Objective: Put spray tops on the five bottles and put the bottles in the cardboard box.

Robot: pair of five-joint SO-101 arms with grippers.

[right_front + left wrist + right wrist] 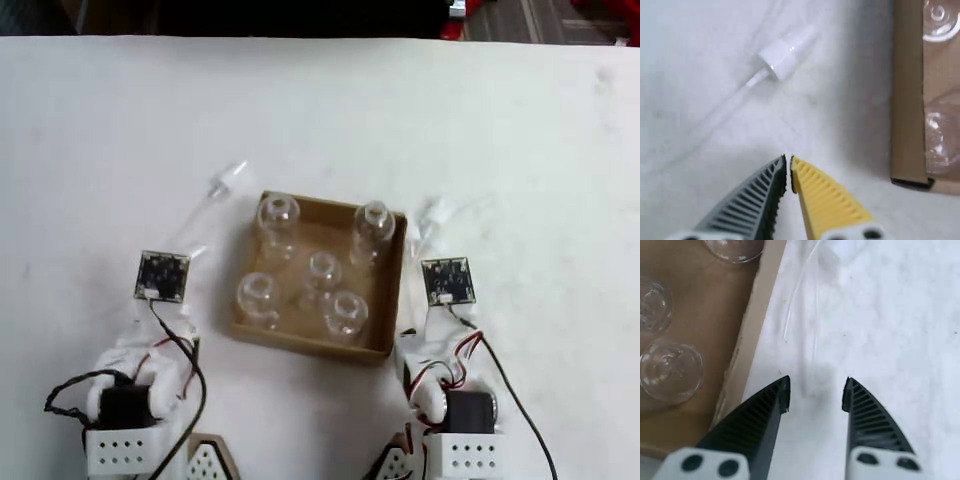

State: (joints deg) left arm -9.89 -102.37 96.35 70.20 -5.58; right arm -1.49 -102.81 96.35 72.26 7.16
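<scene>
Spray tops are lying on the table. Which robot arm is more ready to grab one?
Probably right. The right gripper is open, and a spray top lies just ahead beside the cardboard box. The left gripper is shut and must open first for another spray top.

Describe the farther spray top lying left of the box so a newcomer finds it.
Start at the cardboard box of clear bottles mid-table. Just off its far left corner, on the white table, lies a white spray top with a thin clear tube trailing toward the near side. Other loose spray tops lie nearer on the left and off the box's right side.
</scene>
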